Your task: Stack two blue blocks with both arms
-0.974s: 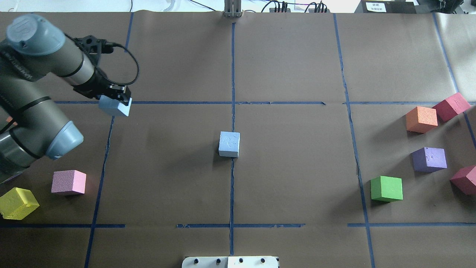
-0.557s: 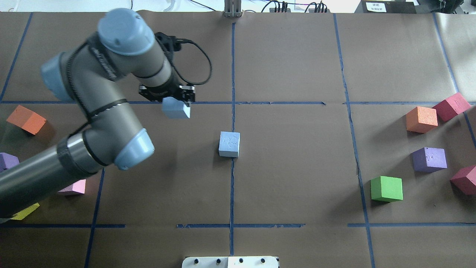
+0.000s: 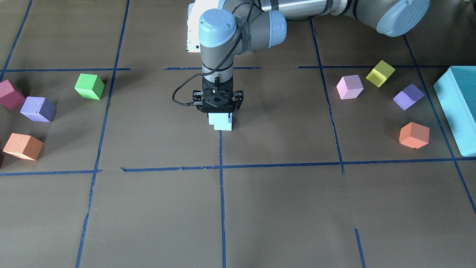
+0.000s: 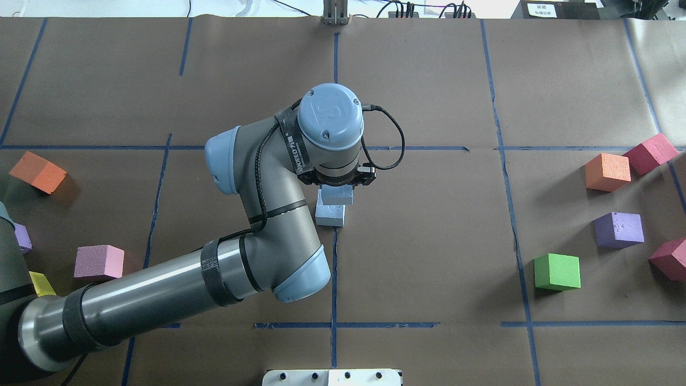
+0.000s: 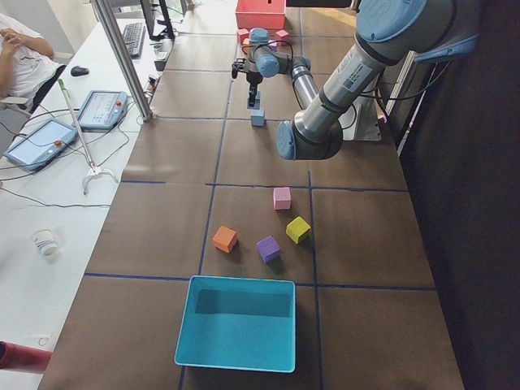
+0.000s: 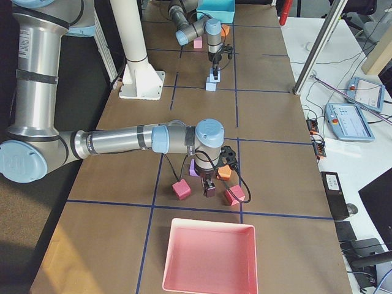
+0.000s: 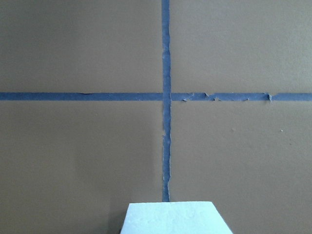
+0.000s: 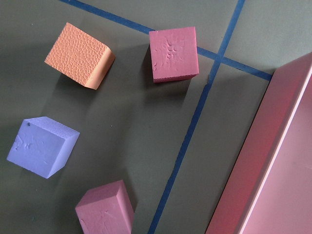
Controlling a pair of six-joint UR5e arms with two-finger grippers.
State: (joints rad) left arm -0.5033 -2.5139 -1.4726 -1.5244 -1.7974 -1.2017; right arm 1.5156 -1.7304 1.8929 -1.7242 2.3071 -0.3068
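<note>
Left end effector (image 3: 220,114), blue block (image 3: 218,119); cubes (image 3: 89,86) afar

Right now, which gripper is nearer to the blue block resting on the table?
Left. The left gripper hangs just above the lower blue block, holding the upper blue block; the right gripper is far off, by the pink tray.

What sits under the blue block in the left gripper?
The other blue block lies on the table beneath the held blue block, slightly offset. Their facing sides are not clearly seen, so contact cannot be judged.
</note>
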